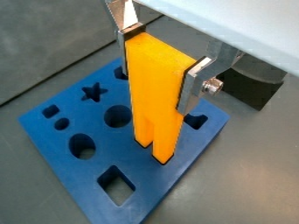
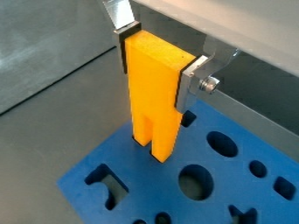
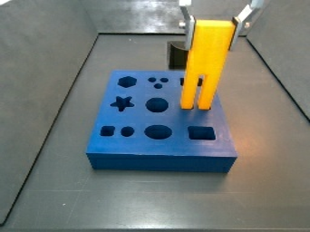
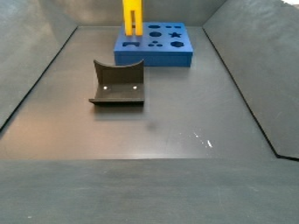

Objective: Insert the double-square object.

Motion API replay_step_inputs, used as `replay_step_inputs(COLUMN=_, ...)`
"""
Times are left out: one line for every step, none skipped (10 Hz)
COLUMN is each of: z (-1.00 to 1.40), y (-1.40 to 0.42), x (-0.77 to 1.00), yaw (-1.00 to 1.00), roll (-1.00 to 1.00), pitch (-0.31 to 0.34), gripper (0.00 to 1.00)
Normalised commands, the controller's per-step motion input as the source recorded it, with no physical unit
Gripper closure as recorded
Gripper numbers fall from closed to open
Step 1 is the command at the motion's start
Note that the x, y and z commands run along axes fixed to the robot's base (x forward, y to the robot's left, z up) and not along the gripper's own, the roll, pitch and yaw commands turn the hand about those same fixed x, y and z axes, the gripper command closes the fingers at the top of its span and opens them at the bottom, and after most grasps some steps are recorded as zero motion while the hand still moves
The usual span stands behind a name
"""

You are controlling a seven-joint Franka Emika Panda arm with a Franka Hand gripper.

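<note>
The gripper (image 1: 163, 59) is shut on the top end of the double-square object (image 1: 155, 96), a tall yellow-orange peg held upright, with a silver finger on each side. The same grip shows in a wrist view (image 2: 160, 61), on the peg (image 2: 152, 96). In a side view the gripper (image 3: 216, 23) holds the peg (image 3: 206, 63) over the right part of the blue board (image 3: 158, 161). The peg's two lower ends are close to the board's top, and I cannot tell if they touch it. In a side view the peg (image 4: 133, 19) stands over the board (image 4: 163, 59), and the gripper is out of view there.
The blue board (image 1: 146, 179) has star, round and square holes, and it also shows in a wrist view (image 2: 146, 173). The dark fixture (image 4: 117, 85) stands on the grey floor in front of the board, and it shows behind the board in a side view (image 3: 179, 53). Grey walls ring the floor.
</note>
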Motion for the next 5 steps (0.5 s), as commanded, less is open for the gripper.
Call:
replay_step_inputs(z=-0.28, y=0.17, x=0.19, yaw=0.00, roll=0.00, pitch=0.064, gripper=1.00)
replay_step_inputs(z=-0.28, y=0.05, x=0.08, yaw=0.00, roll=0.00, pitch=0.050, gripper=1.00)
replay_step_inputs(z=-0.57, y=0.00, x=0.15, yaw=0.00, roll=0.07, pitch=0.083, gripper=1.00)
replay_step_inputs(z=-0.64, y=-0.03, x=0.23, yaw=0.00, roll=0.10, pitch=0.174, gripper=1.00)
replay_step_inputs(z=-0.69, y=-0.07, x=0.19, yaw=0.00, roll=0.12, pitch=0.153, gripper=1.00)
